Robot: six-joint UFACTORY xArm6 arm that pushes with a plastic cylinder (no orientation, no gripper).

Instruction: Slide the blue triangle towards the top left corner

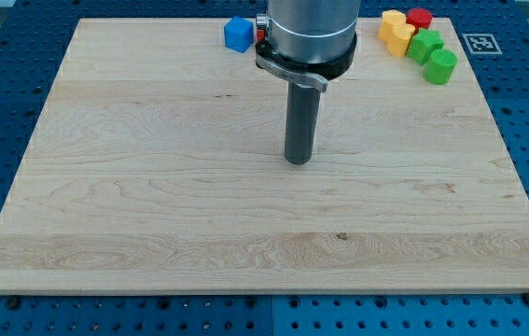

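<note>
A blue block (238,35) lies near the board's top edge, left of centre; its shape is not clear. A small bit of red (258,35) shows just right of it, mostly hidden behind the arm's body. My tip (299,161) rests on the board near its middle, well below and to the right of the blue block, touching no block.
At the view's top right sits a cluster: two yellow blocks (396,32), a red block (419,18) and two green blocks (434,55). The wooden board (152,187) lies on a blue perforated table. A marker tag (479,43) sits beyond the board's top right corner.
</note>
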